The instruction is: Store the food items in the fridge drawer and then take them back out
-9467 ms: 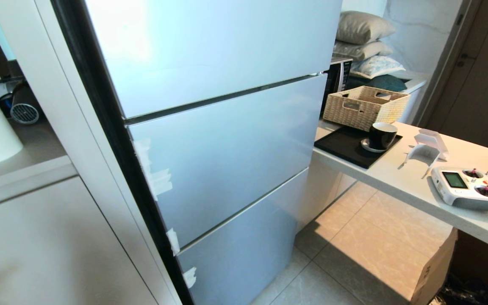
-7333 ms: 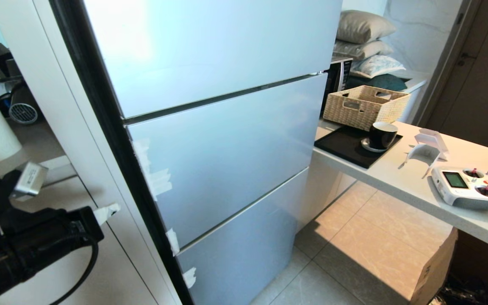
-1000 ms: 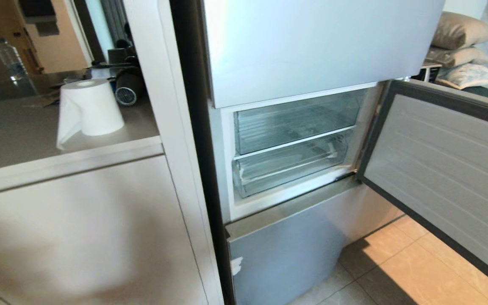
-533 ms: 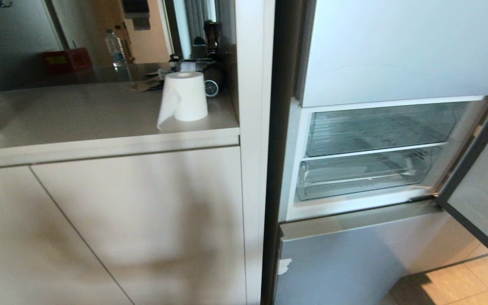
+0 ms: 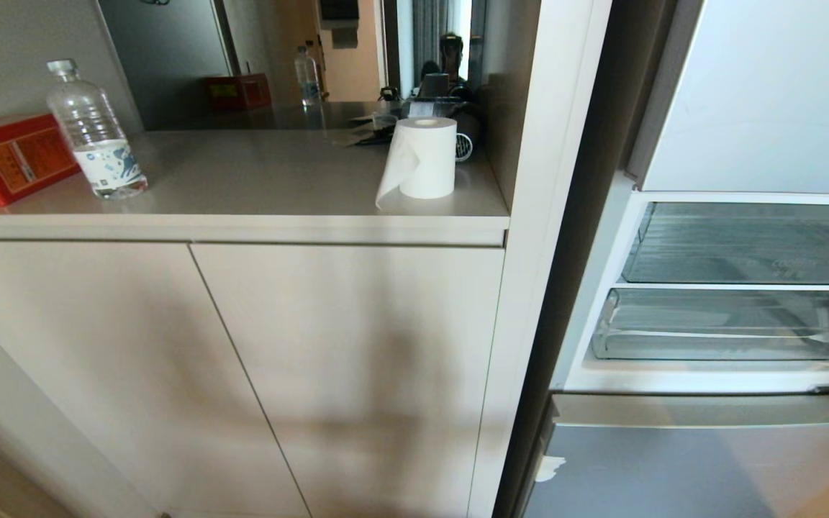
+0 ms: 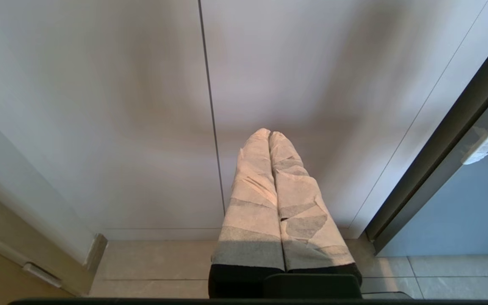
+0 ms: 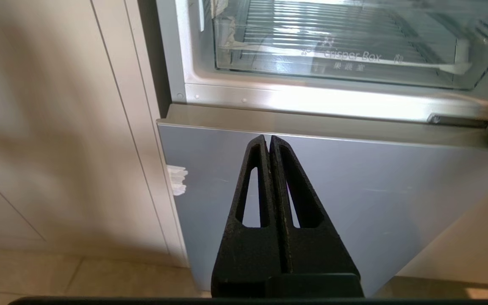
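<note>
Grippers [image 7: 268, 140] gone; counter [image 5: 256, 180] newly centred.

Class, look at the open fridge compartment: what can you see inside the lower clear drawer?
The fridge drawer shows only its ribbed floor and a white bar through the clear front; no food visible. Its right end is cut off.

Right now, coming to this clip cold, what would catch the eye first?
The open fridge compartment on the right, with its clear fridge drawer empty and pushed in below a second clear bin. Next, the white paper roll on the counter to its left, with a water bottle and red box further along. Both the left gripper and right gripper are shut and hold nothing.
</note>
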Available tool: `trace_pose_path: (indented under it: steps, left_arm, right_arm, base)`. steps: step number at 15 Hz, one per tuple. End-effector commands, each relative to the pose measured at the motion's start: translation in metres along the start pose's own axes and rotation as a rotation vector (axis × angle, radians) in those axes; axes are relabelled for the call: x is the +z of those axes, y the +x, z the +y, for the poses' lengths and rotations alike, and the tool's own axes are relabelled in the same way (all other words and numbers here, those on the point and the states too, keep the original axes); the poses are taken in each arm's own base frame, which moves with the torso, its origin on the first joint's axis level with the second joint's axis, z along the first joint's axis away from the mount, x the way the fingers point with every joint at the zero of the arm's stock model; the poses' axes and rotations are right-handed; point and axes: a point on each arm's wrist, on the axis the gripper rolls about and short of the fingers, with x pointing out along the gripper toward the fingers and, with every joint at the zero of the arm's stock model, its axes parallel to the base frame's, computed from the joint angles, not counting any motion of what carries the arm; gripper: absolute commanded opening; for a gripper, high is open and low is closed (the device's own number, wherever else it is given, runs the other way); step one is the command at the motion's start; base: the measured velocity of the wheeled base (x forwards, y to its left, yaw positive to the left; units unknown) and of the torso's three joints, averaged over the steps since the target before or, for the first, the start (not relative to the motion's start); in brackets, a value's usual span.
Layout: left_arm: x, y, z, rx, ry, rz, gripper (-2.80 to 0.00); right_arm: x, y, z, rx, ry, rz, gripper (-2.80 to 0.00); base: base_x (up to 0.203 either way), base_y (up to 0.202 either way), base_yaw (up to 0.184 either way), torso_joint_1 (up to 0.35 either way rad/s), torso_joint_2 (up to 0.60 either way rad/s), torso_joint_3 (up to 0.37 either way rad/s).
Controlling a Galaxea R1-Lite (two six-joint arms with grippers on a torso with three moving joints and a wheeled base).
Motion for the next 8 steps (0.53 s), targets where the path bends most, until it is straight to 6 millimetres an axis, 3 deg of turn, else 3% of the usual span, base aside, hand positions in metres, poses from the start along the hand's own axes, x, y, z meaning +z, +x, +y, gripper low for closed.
trace_pose_path:
  steps: [1,4,6,8]
  left_arm:
    - [0.0,0.0,0.0,0.0,0.0,0.002,-2.8]
    - [0.0,0.0,0.0,0.0,0.0,0.002,-2.8]
    - [0.0,0.0,0.0,0.001,0.0,0.002,-2.8]
    - [0.0,0.0,0.0,0.0,0.0,0.002,-2.8]
  right_arm:
    - [0.0,0.0,0.0,0.002,-0.023,0.001,-2.8]
    - [0.007,-0.002,0.0,-0.006,-0.037,-0.019,-2.8]
    - [0.031,-0.001,-0.001,-0.005,-0.008,-0.015,-2.8]
    - [0.06,0.016,-0.002,0.012,0.065,0.096,-2.8]
  base:
    - [0.0,0.0,0.0,0.0,0.0,0.0]
    - [0.0,0.0,0.0,0.0,0.0,0.0]
    - [0.0,0.0,0.0,0.0,0.0,0.0]
    - [0.0,0.0,0.0,0.0,0.0,0.0]
